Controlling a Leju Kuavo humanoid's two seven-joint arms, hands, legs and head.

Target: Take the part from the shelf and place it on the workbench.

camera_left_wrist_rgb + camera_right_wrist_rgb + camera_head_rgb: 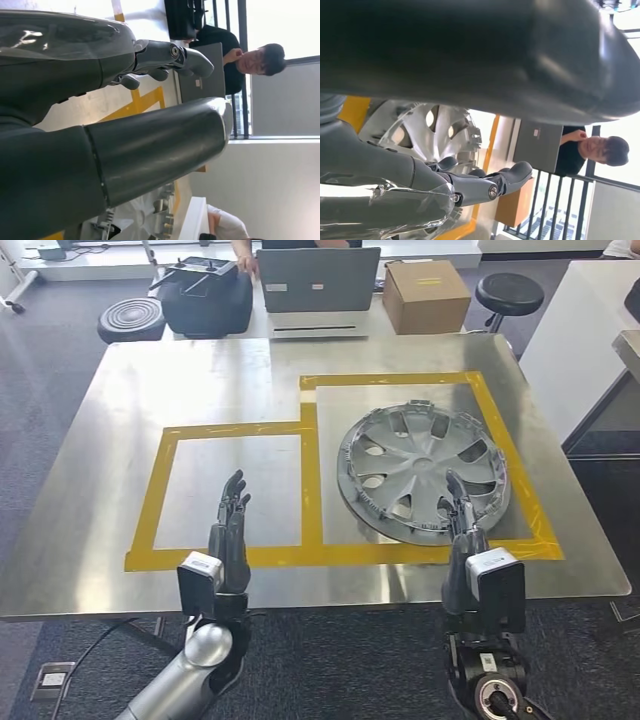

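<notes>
**Hubcap lies on the surface, both hands free**

At far left beyond the surface (90, 490), a round black stool (131, 319) stands on the grey floor, with a black bag (207, 298) just to its right on a second table.

The left hand (230, 532) hovers over the near edge of the left yellow-taped rectangle (160, 480), fingers up and spread apart, nothing in it (its wrist view shows the thick thumb (158, 145) and a darker finger (177, 55) well apart).

Behind, past the far edge, an open grey laptop (317, 282) faces away, a person's hand (245, 262) beside it, and a brown cardboard box (425, 295) sits just right of the laptop.

The silver hubcap (423, 470) lies flat inside the right, larger taped rectangle, its rim near the tape on the right.

The right hand (462, 540) is raised over the near rim of the hubcap, fingers extended and parted, holding nothing; whether a fingertip touches the rim I cannot tell.

Another black stool (510, 290) stands at upper right.
</notes>
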